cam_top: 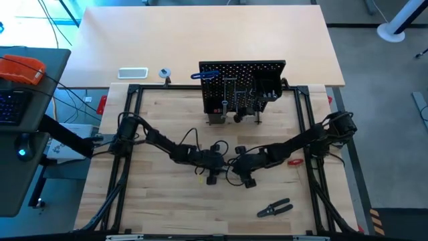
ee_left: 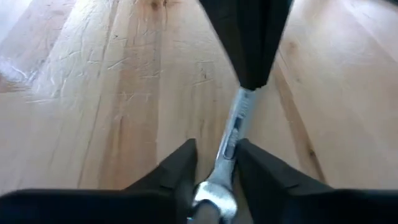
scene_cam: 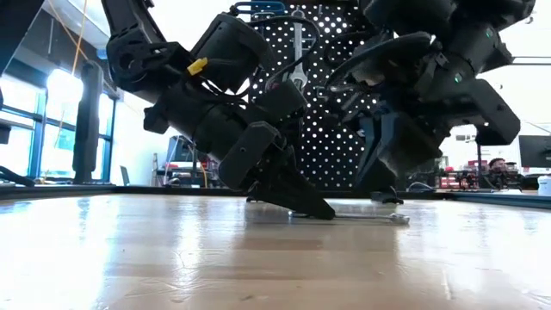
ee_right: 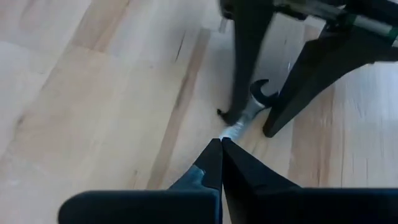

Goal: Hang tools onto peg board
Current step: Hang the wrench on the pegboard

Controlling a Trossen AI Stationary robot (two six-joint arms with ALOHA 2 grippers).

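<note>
A silver wrench (ee_left: 235, 127) lies flat on the wooden table at its middle, also in the low view (scene_cam: 366, 218). My left gripper (ee_left: 217, 163) is open, slanting down, with one finger on each side of the wrench's open-jaw end (ee_right: 260, 94). My right gripper (ee_right: 221, 142) is shut, and its tips stand at the wrench's other end. In the high view the left gripper (cam_top: 217, 161) and the right gripper (cam_top: 235, 163) meet tip to tip. The black peg board (cam_top: 242, 84) stands upright at the far side with several tools hanging on it. My left gripper straddles the wrench's shank (ee_left: 231, 146) just behind the open-jaw end, coming slanting down along the wrench. Whether a finger (ee_left: 255, 171) touches the shank I cannot tell. My right gripper's shut tips (ee_left: 249, 74) stand over the wrench's far end; whether they touch it I cannot tell.
Black-handled pliers (cam_top: 274, 209) lie near the front right. A small red-and-black tool (cam_top: 294, 161) lies right of my right gripper. A white tray (cam_top: 132, 72) and a tape roll (cam_top: 164, 73) sit behind the peg board's left. The black frame rails (cam_top: 130, 134) bound the work area.
</note>
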